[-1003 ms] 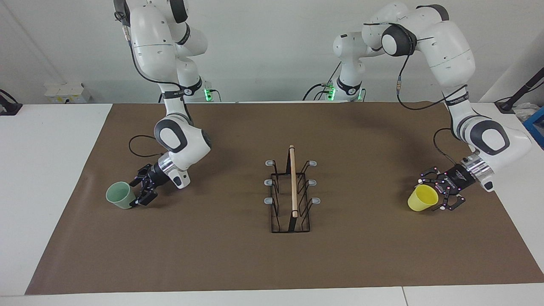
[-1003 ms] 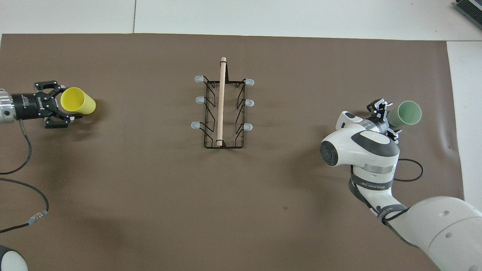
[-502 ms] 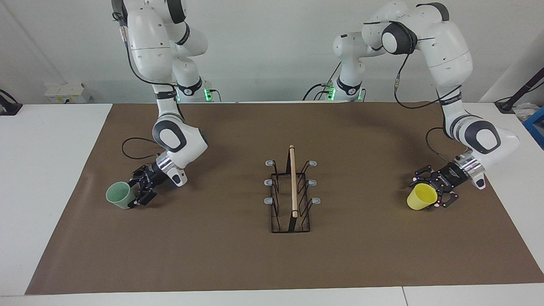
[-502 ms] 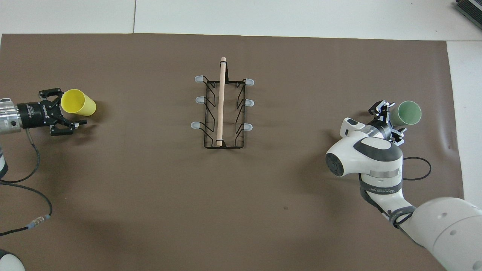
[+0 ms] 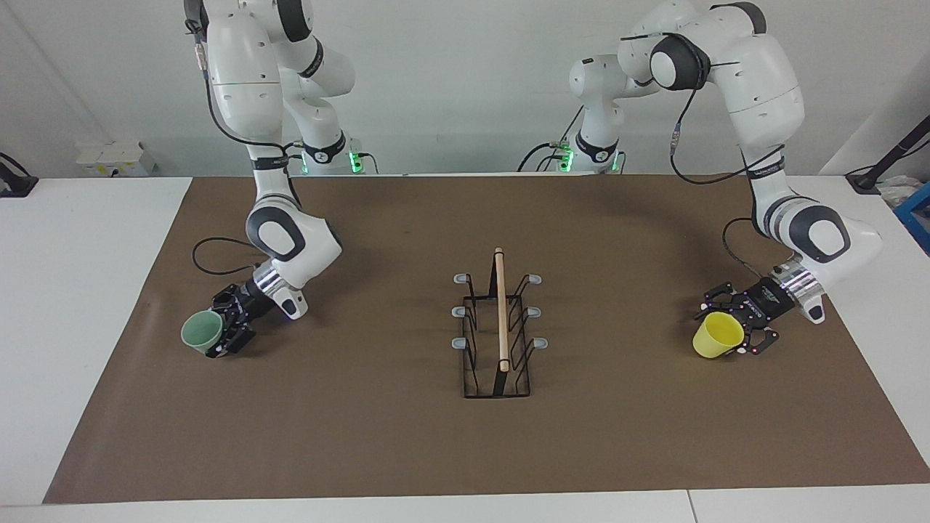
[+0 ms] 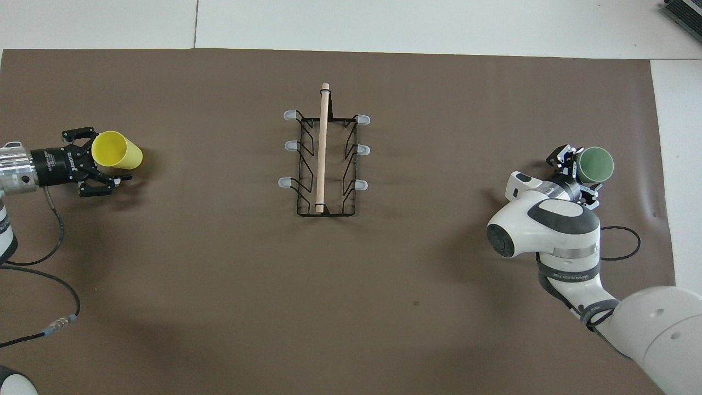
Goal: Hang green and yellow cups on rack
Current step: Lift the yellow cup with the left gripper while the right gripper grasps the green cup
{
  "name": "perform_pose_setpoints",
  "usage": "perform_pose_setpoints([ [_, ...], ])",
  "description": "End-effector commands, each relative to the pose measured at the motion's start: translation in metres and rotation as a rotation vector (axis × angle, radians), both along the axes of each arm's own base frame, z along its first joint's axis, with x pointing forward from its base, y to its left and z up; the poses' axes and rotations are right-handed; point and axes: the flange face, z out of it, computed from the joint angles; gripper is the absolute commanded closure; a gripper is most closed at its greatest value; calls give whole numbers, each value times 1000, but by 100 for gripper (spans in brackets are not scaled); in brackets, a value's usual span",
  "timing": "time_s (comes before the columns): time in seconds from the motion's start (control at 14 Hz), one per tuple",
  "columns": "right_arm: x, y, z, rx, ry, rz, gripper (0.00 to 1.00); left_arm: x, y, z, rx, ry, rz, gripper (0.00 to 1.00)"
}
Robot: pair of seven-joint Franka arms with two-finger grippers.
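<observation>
We're at both cups — left gripper [image 5: 734, 328] spread around the yellow cup [image 5: 718, 336], right gripper [image 5: 220, 330] spread at the green cup's [image 5: 202, 333] three o'clock; we centre, then squeeze gently.

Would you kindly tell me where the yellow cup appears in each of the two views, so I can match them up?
Facing view: the yellow cup sits low at the picture's right, at the left pincer.
Overhead view: the yellow cup sits at the picture's left edge, at mid height, by the same pincer.
Shared landmark: the rack at the middle of the table in both.
</observation>
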Motion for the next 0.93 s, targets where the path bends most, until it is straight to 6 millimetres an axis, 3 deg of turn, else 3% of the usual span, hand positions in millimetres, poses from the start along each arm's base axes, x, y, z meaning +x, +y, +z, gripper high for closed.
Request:
perform_pose_setpoints([
  [0.0,-1,-9,0,4,-11,30,0,-6,-11,6,8,-28,4,0],
  [0.07,-1,-11,0,5,-12,31,8,-5,-13,6,15,-33,3,0],
  [0.21,-1,-10,-1,9,-9,35,49,1,-22,5,53,-45,8,0],
  [0.29,-1,-10,-1,9,-10,35,62,3,-27,5,63,-49,6,0],
  [0.36,-1,-10,-1,8,-11,34,65,3,-28,6,66,-51,5,10],
  [0.43,-1,-10,-1,5,-12,32,67,4,-29,7,66,-53,0,55],
  [0.5,0,-9,0,3,-15,31,67,6,-29,9,69,-60,-1,74],
  [0.57,0,-5,1,8,-21,27,67,7,-30,12,72,-65,-1,100],
  [0.72,4,-1,8,21,-41,21,66,13,-28,21,95,-89,11,100],
  [0.86,8,5,28,93,-59,-40,66,26,-28,39,145,-146,16,100],
])
